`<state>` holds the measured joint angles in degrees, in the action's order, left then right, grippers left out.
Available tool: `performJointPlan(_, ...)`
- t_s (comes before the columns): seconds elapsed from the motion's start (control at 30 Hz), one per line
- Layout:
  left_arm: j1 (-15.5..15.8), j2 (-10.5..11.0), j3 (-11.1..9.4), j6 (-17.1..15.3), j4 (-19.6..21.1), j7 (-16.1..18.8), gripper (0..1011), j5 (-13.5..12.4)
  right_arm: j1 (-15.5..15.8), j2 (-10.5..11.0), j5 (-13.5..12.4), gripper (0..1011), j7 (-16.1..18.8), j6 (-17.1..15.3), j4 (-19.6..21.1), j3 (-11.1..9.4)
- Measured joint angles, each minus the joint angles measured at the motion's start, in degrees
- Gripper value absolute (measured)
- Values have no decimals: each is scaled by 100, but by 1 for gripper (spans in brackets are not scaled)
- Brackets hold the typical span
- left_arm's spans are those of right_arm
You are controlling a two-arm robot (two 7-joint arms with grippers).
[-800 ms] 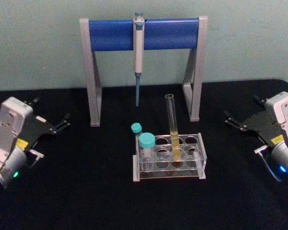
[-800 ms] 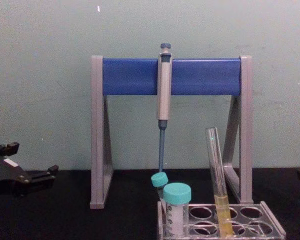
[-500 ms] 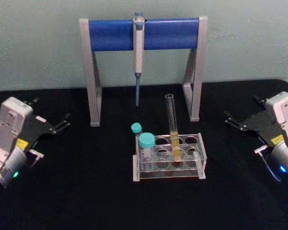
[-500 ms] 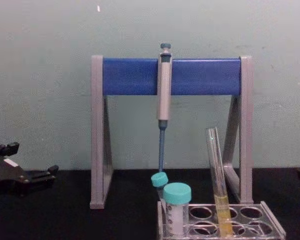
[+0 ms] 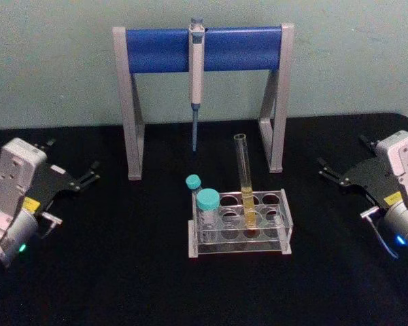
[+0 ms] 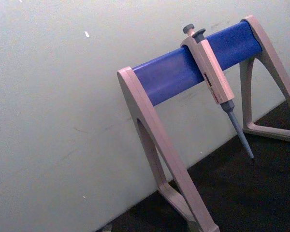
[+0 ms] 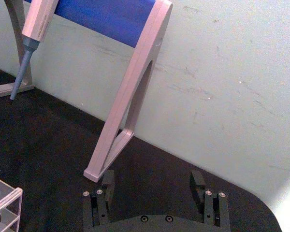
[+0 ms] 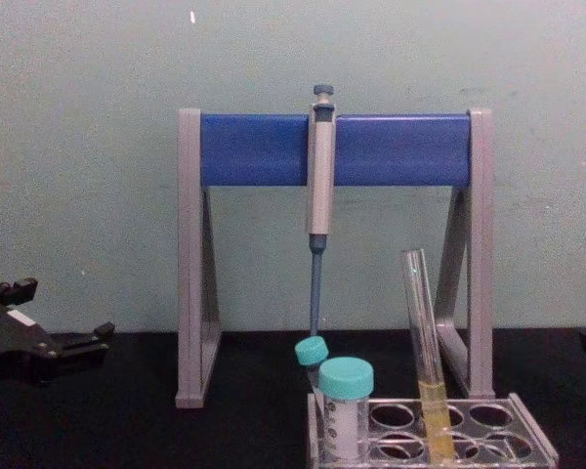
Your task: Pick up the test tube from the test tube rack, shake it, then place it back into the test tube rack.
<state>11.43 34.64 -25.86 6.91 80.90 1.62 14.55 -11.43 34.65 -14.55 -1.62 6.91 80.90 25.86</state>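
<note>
The test tube (image 5: 245, 180) is a long clear glass tube with yellow liquid at its bottom. It stands leaning slightly in a middle hole of the test tube rack (image 5: 275, 239), a low clear plastic rack at the table's centre. From the chest view the test tube (image 8: 422, 342) rises well above the rack (image 8: 529, 432). My left gripper (image 5: 73, 154) rests open far to the left of the rack, empty. My right gripper (image 5: 341, 151) rests open far to the right, also empty; its two fingers stand wide apart in the right wrist view (image 7: 152, 181).
Two teal-capped tubes (image 5: 207, 204) stand in the rack's left end. Behind the rack is a tall grey-and-blue pipette stand (image 5: 238, 47) with a grey-blue pipette (image 5: 196, 81) hanging from its bar. The table is covered in black cloth (image 5: 122, 272).
</note>
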Motion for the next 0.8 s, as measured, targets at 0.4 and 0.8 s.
performJointPlan(0.4,0,0,0,0,0,0,1001,0,0,0,0,1000,0,0,0,0)
performJointPlan(0.8,0,0,0,0,0,0,1001,0,5,-4,1,1000,0,0,3,-13)
